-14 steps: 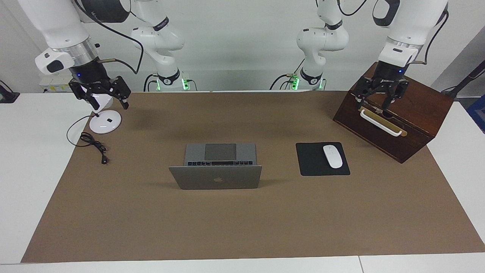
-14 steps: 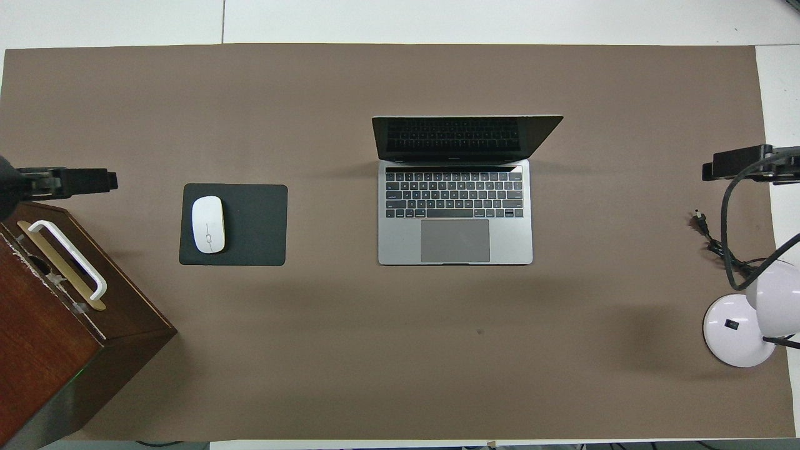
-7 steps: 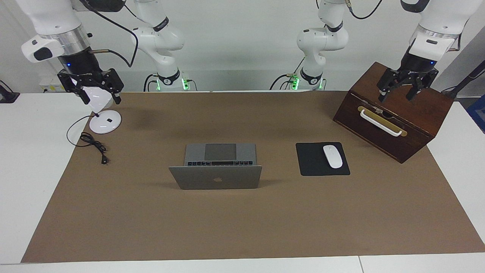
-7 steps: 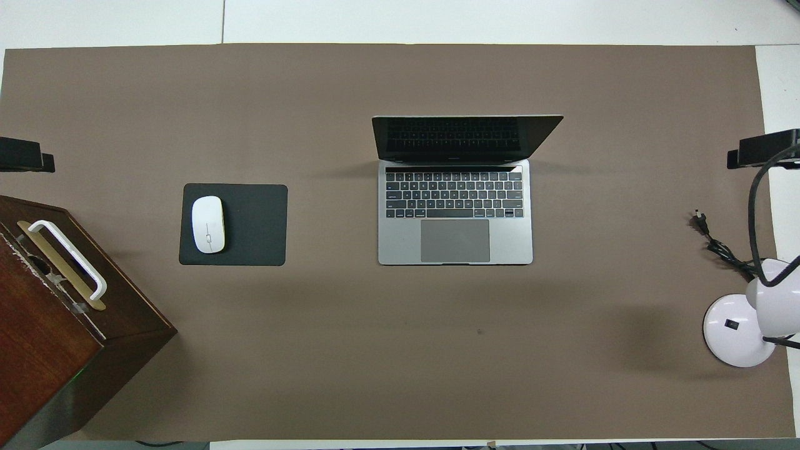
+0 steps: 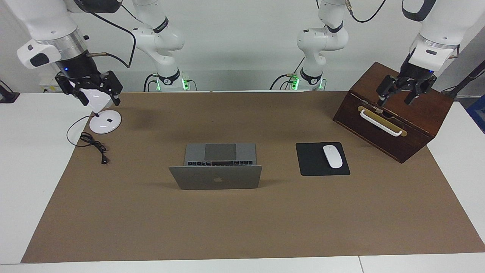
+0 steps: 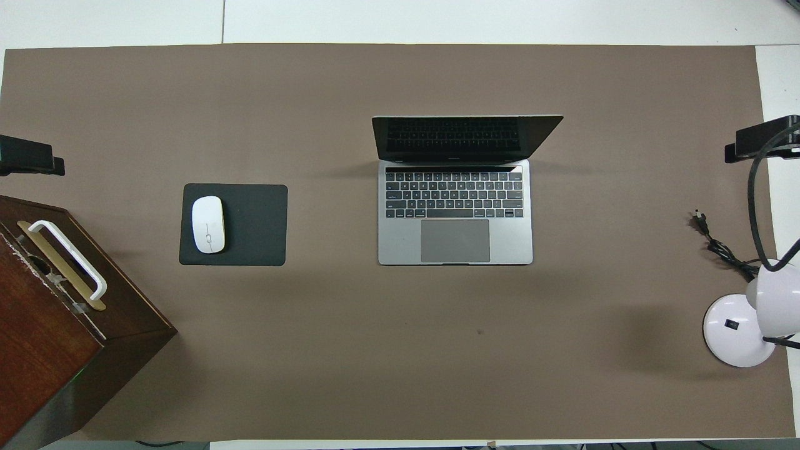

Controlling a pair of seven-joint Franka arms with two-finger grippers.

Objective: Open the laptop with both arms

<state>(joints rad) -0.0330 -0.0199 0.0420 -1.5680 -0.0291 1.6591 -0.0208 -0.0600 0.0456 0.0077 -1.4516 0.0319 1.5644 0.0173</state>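
While both arms hang raised at the two ends of the table, the thin silver-grey aluminium laptop [image 5: 216,170] sits open at the middle of the brown paper table cover [image 5: 242,227], well apart from either gripper. Lid stands upright, dark apple logo toward the facing camera; black keys and grey trackpad face the robots, screen dark in the overhead view.

Left gripper [image 5: 398,96]: small black two-finger tool on the white left arm, up in the air over the slanted dark brown wooden box [image 5: 413,117] with the white bar handle [image 5: 380,121] on a brass plate. Fingers spread apart, nothing between them. Only a black tip of it shows at the overhead view's edge.

Right gripper [image 5: 99,94]: black tool on the white right arm, high up, well to the laptop-lid side of the round white base of the desk lamp [image 5: 105,122], with the lamp's white shade well apart from its fingers. Fingers look spread, nothing pinched; no contact with the shade.

Between laptop and wooden box: flat black rectangular mouse pad [image 5: 322,159] with a white oval mouse [image 5: 332,156] on it. Black power cord [image 5: 93,142] of the lamp lies loose on the cover at the right arm's end.
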